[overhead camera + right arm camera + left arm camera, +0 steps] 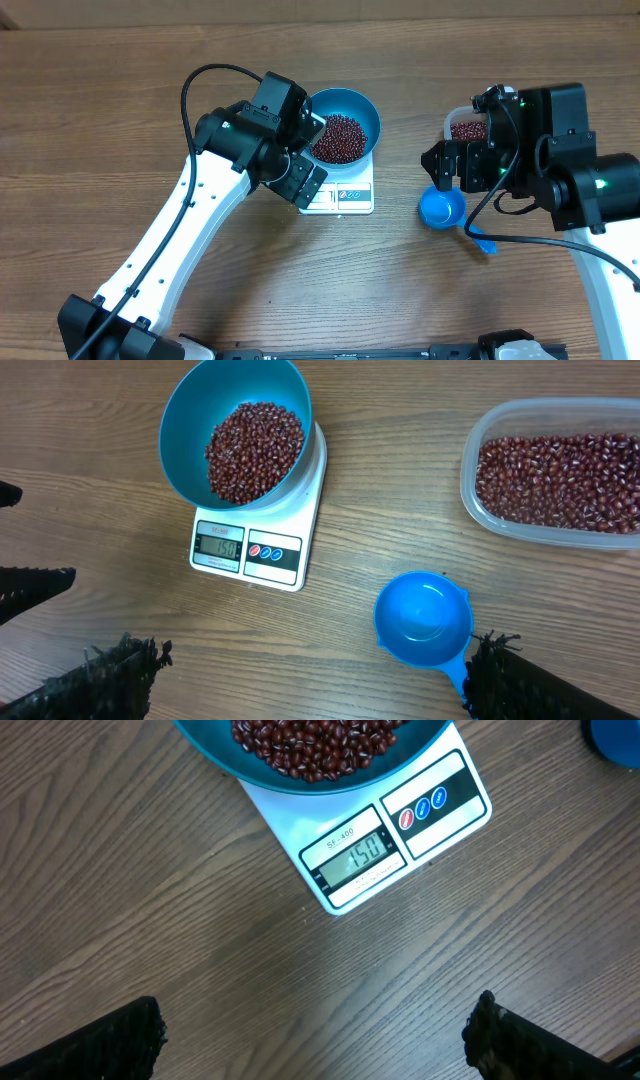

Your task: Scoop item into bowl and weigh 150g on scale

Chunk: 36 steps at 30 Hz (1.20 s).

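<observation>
Beans point(255, 450) in a dark red-brown heap at the bottom of the blue bowl point(185, 430). Bowl sits on the white scale point(305, 510) and covers its rear part; the front edge with display and buttons shows. Display point(362, 850) reads 150 in the left wrist view. More beans of the same kind cover the floor of a clear plastic tub point(472, 480), well apart from the scale on the wooden table point(400, 490). Small blue scoop point(425, 615) lies open side up on the table between scale and tub, nearer the front. It is empty, and its handle points toward the right arm.

Left gripper point(320, 1045): jaws spread wide, nothing held, only bare table between the fingers. It hangs over the table by the left edge of the scale. From overhead, the left wrist overlaps the bowl's left rim and the scale's left corner.

Right gripper point(310, 690): jaws spread wide, nothing held. It hovers high above the table near the scoop. From overhead, the right wrist hides much of the tub.
</observation>
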Each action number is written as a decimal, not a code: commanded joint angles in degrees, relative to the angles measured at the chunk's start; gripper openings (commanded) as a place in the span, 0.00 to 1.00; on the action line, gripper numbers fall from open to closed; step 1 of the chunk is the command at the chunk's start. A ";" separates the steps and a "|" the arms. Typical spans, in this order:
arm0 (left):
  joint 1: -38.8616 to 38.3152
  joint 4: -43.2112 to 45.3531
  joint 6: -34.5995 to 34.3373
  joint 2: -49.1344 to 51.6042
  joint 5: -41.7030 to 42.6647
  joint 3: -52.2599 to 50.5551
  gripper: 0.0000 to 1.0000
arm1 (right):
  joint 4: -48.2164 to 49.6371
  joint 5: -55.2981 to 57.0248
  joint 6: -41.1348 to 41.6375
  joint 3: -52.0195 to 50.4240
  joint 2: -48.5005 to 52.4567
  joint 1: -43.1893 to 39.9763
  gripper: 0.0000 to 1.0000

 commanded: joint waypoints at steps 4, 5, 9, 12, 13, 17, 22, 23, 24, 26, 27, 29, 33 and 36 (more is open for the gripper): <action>-0.37 -0.04 -0.37 -0.76 -0.37 0.59 1.00 | 0.33 -0.22 -0.44 1.53 -0.46 0.24 1.00; -0.37 -0.04 -0.37 -0.76 -0.37 0.59 1.00 | 0.33 -0.22 -0.44 1.55 -0.46 0.24 1.00; -0.39 -0.04 -0.37 -0.76 -0.37 0.59 1.00 | 0.33 -0.22 -0.44 1.53 -0.46 0.24 1.00; -0.37 -0.07 -0.37 -0.76 -0.37 0.59 1.00 | 0.33 -0.22 -0.44 1.53 -0.46 0.24 1.00; -0.37 -0.04 -0.37 -0.76 -0.37 0.59 1.00 | 0.33 -0.22 -0.44 1.53 -0.46 0.24 1.00; -0.42 -0.15 -0.37 -0.79 -0.35 0.59 1.00 | 0.33 -0.22 -0.44 1.53 -0.46 0.24 1.00; -0.39 -0.48 -0.39 -3.21 -0.33 0.59 1.00 | 0.33 -0.22 -0.44 1.53 -0.46 0.24 1.00; -0.39 -0.48 -0.46 -4.35 0.15 0.59 1.00 | 0.33 -0.22 -0.44 1.53 -0.46 0.24 1.00; -0.39 -0.37 -0.68 -6.27 0.74 0.59 0.99 | 0.33 -0.22 -0.44 1.53 -0.46 0.24 1.00; -0.39 -0.35 -0.87 -11.17 1.99 0.59 0.99 | 0.33 -0.22 -0.44 1.53 -0.46 0.24 1.00; -0.39 0.59 -1.68 -15.58 3.30 0.46 1.00 | 0.33 -0.22 -0.44 1.51 -0.46 0.24 1.00; -0.37 2.67 -3.65 -21.86 3.28 0.02 0.99 | 0.33 -0.22 -0.44 1.51 -0.46 0.24 1.00; -0.37 3.65 -5.31 -31.41 3.10 -1.79 0.99 | 0.33 -0.22 -0.44 1.51 -0.46 0.24 1.00; -0.37 3.56 -5.31 -35.93 2.97 -3.50 1.00 | 0.33 -0.22 -0.44 1.51 -0.46 0.24 1.00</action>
